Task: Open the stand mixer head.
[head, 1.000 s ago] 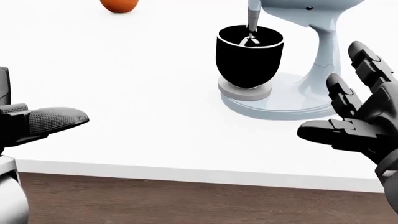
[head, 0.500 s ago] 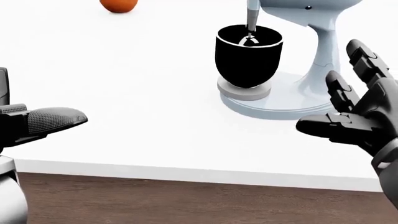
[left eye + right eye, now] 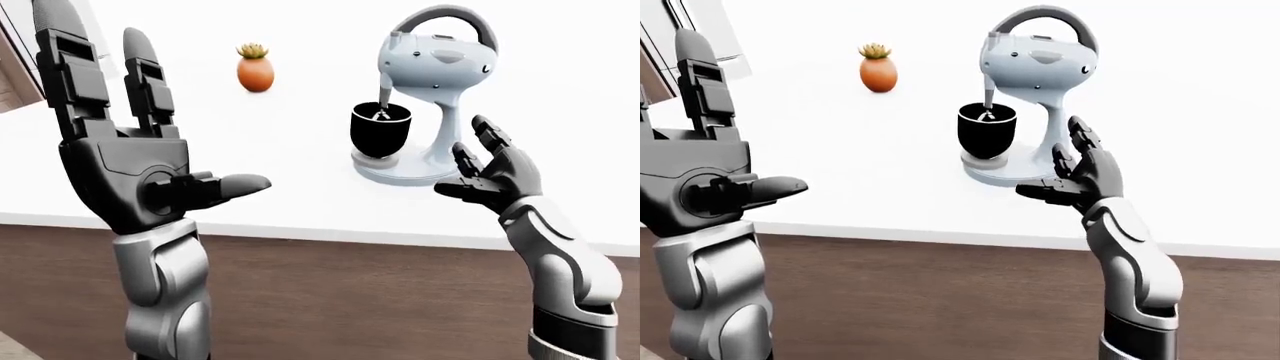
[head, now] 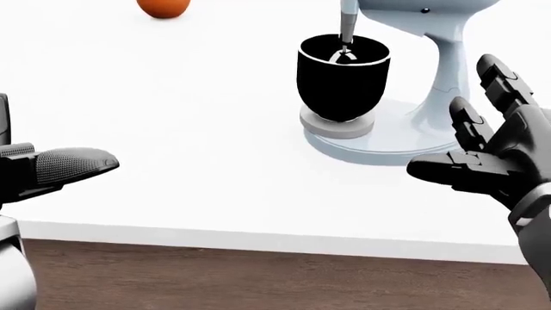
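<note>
Stand mixer (image 3: 432,97): pale blue-grey, stood on the white counter (image 3: 250,172), upper centre-right of the left-eye view. Head (image 3: 435,56) was down, level, with its long axis running left to right across the view; the nose end lay to the view's left, over the bowl, and the pedestal end to the right. A dark arched band ran over the top of the head. The beater shaft dropped from the nose into the black bowl (image 4: 343,77), which sat on the round base plate.

Right hand (image 3: 492,171): nearer of the two. It hung just below and to the right of the mixer's pedestal in the left-eye view, apart from it, fingers spread wide, palm turned toward the machine, holding nothing. The head lay up and to the left of this hand, so a lift would probably have to come from under the nose end, or from a grip on the top band.

Left hand (image 3: 120,150): well apart from the mixer at the left of the view, raised, fingers upright and splayed, thumb out, empty.

Potted plant in an orange pot (image 3: 254,69): near the top of the view, left of the mixer, not involved.
</note>
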`<state>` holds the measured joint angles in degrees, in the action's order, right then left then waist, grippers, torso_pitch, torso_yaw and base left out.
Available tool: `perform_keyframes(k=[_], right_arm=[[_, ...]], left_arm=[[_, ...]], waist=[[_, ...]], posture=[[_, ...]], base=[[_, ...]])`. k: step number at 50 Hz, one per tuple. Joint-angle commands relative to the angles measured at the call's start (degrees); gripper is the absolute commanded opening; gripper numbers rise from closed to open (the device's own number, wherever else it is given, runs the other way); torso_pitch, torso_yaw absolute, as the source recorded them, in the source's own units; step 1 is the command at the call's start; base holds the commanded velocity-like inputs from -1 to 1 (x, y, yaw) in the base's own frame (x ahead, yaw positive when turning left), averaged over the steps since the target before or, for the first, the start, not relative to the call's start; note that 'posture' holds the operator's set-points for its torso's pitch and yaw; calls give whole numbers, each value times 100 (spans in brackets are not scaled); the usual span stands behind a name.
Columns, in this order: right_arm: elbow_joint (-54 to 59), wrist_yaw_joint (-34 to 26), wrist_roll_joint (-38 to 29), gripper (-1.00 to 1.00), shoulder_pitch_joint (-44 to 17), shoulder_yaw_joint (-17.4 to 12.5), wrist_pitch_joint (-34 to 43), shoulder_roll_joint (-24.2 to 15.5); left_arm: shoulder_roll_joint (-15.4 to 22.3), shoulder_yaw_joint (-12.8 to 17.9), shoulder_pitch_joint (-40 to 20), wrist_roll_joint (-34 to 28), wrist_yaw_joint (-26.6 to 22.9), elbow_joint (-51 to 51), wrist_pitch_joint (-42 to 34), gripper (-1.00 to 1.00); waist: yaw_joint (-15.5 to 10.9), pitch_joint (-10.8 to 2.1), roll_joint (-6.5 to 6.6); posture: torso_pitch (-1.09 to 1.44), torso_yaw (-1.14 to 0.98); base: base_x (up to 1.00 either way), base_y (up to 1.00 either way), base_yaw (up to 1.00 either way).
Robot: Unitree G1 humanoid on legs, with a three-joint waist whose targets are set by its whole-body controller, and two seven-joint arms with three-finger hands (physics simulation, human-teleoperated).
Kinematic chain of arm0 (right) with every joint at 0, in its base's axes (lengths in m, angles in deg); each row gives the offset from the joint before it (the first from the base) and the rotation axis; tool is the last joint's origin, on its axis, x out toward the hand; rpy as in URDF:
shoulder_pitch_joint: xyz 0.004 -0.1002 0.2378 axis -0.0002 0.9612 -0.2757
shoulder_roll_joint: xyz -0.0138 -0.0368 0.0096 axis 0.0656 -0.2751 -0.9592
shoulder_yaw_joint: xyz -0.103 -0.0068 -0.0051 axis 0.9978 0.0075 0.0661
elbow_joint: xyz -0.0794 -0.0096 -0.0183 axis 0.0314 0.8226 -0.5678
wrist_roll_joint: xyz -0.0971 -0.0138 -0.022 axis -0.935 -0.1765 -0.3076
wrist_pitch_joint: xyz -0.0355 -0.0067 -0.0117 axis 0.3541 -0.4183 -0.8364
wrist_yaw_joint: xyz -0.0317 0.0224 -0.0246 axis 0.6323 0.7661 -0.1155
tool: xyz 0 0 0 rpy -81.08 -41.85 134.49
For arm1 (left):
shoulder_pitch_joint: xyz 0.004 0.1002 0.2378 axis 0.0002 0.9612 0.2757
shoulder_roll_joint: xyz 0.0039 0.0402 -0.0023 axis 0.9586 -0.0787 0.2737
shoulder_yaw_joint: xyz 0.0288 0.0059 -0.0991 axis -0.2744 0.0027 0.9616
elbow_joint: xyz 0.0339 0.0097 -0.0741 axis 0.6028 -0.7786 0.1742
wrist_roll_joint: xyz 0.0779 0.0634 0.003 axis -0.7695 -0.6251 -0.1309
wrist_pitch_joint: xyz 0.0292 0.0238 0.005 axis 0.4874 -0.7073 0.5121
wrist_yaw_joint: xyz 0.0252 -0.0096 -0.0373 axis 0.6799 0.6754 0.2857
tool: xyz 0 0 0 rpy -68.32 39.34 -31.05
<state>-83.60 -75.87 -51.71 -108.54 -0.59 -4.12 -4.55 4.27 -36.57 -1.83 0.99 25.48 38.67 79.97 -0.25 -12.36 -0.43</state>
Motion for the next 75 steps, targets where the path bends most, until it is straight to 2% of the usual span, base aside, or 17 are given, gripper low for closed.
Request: perform_keyframes(k=[1,75], right_arm=[[-144,-35,4,100,-179,-45,-217,-71],[1665,-361,-457,100,-687,180,-1301,-158]], left_arm=[[29,9,-144,-2,-28,112,78,100],[88,70,-179,19,-5,73,94,100]], waist=[[1,-55,-9],[2,-60,3]], posture=[[-27,0],[-27,0]], base=[[0,0,0],[0,0,0]])
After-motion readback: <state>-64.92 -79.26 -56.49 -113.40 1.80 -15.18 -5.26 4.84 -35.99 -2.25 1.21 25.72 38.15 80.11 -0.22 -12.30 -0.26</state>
